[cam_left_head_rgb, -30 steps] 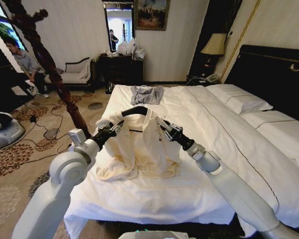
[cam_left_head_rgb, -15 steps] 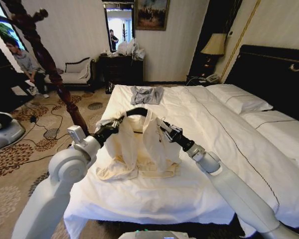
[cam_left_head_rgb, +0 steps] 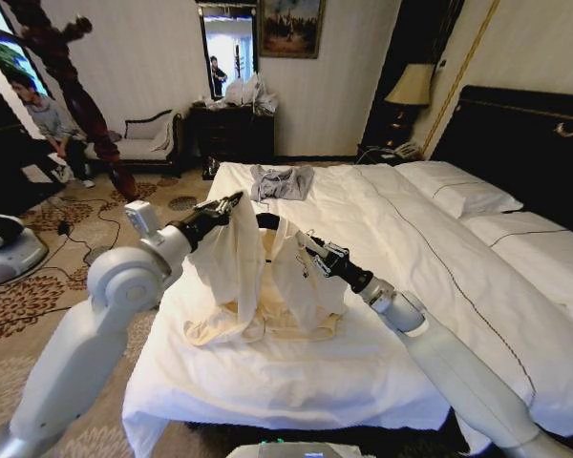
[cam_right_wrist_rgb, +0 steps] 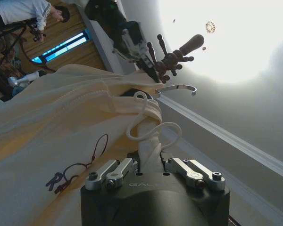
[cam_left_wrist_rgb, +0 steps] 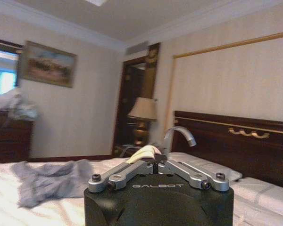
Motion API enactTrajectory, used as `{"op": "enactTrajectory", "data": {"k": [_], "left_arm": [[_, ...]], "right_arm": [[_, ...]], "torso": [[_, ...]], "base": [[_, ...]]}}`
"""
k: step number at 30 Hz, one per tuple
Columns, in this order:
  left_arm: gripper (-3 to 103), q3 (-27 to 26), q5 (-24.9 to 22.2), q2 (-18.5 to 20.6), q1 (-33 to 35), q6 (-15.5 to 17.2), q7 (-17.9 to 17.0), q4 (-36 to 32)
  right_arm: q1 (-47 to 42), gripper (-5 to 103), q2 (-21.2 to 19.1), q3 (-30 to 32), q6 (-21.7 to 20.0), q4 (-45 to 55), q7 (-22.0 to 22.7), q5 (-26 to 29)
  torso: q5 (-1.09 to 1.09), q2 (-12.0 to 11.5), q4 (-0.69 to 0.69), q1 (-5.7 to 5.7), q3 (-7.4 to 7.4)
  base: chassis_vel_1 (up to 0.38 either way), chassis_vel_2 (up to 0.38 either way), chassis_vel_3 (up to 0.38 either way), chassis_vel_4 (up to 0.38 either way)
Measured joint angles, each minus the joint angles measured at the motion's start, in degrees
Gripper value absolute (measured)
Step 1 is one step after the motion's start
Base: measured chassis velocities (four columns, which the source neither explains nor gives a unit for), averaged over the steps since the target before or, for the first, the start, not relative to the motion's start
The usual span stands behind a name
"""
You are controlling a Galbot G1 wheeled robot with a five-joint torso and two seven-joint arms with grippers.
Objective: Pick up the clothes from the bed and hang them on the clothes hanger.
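Garment half-lifted off the bed

Right gripper (cam_left_head_rgb: 310, 250) is pinched on the clothes (cam_left_head_rgb: 267, 277), which drape from both grippers onto the bed (cam_left_head_rgb: 382, 286). Left gripper (cam_left_head_rgb: 231, 202) is clamped on the fabric's other shoulder, beside the clothes hanger (cam_left_head_rgb: 267, 221). Best keep both shoulders level. Beyond lies a grey garment (cam_left_head_rgb: 282, 181), clear of the work.
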Motion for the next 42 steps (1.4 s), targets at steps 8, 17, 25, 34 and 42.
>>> {"op": "enactTrajectory", "data": {"k": [8,17,25,34,42], "left_arm": [[0,2.7,-1.01,1.93,-2.6,-2.16,8.24,0.67],[0,-1.63,-4.43,5.24,-3.02,-4.41,15.11,1.14],[2,0.4,2.85,7.0,1.09,-4.77,14.52,-0.98],[34,-0.47,1.6,6.98,1.62,1.67,12.36,-4.89],[61,-5.86,-2.8,10.01,6.52,5.49,12.94,-11.43]], "right_arm": [[0.09,20,0.0,0.35,1.43,0.0,-1.21,1.6],[0.7,20,0.14,-0.67,3.41,-0.37,-3.71,4.21],[1.3,20,0.12,-1.0,3.1,1.18,-4.03,9.06],[0.85,20,-1.05,-0.39,2.87,2.5,-5.15,12.82],[0.82,20,-0.89,0.72,2.96,2.0,-4.87,14.44]], "torso": [[0.0,0.0,0.0,0.0,0.0],[0.0,0.0,0.01,0.0,-0.01],[-0.01,0.0,0.01,0.0,-0.01],[0.0,0.01,-0.01,0.0,0.0],[0.0,0.01,0.02,-0.01,-0.01]], "base": [[0.0,0.0,0.0,0.0],[0.0,0.0,0.0,0.0],[0.0,0.0,0.0,0.0],[0.0,0.0,0.0,0.0],[0.0,0.0,0.0,0.0]]}}
